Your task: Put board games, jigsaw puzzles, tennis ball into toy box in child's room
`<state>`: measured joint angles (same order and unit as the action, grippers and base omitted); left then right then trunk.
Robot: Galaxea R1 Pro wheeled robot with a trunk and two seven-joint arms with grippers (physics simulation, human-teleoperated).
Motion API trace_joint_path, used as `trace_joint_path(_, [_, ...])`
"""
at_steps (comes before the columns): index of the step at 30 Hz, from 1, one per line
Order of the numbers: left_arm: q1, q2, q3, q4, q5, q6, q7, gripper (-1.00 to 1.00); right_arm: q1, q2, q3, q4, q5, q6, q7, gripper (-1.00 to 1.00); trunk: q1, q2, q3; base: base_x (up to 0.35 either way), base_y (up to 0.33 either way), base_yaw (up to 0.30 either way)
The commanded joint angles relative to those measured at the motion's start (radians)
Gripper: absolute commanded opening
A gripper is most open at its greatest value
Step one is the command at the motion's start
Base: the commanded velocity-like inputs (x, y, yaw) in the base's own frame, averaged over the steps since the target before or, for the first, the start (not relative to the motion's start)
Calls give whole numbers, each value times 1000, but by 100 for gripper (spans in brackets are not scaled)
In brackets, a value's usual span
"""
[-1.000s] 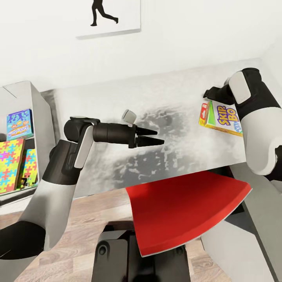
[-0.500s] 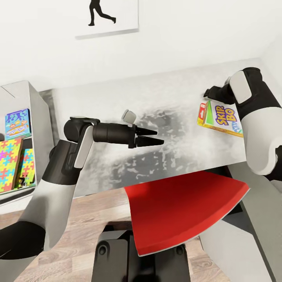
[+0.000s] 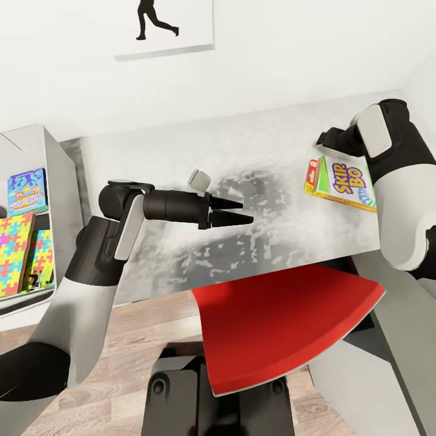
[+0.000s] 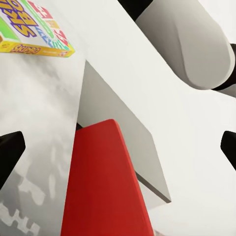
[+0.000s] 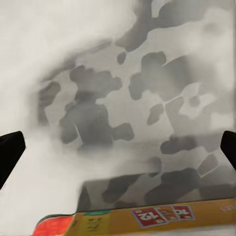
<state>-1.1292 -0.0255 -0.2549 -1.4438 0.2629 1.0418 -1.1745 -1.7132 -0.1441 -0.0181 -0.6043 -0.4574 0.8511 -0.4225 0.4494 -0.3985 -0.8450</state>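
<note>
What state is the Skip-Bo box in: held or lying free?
Lying free, flat on the table. The Skip-Bo box sits lid-up; the right tool is open above its edge.

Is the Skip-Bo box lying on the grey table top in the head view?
Yes, the Skip-Bo box lies flat on the table, near the right arm.

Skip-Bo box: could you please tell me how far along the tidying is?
Done: a blue game and two puzzles appear to sit in the grey bin. In hand: nothing; the right gripper hovers open by the Skip-Bo box. Left: binning that box.
</note>
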Motion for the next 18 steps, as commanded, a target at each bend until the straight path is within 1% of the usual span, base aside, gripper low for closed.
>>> trace_joint_path(1, [-1, 0, 0, 0, 1, 5, -2, 100, 0, -1, 0, -4, -10, 2, -9, 100, 1, -2, -1, 0, 0, 0])
trace_joint_path(11, [-1, 1, 0, 0, 2, 5, -2, 100, -2, -10, 0, -16, -4, 3, -34, 100, 1, -2, -1, 0, 0, 0])
trace_joint_path(18, [-1, 2, -1, 0, 0, 5, -2, 100, -3, -17, 0, -20, -2, 9, -87, 100, 1, -2, -1, 0, 0, 0])
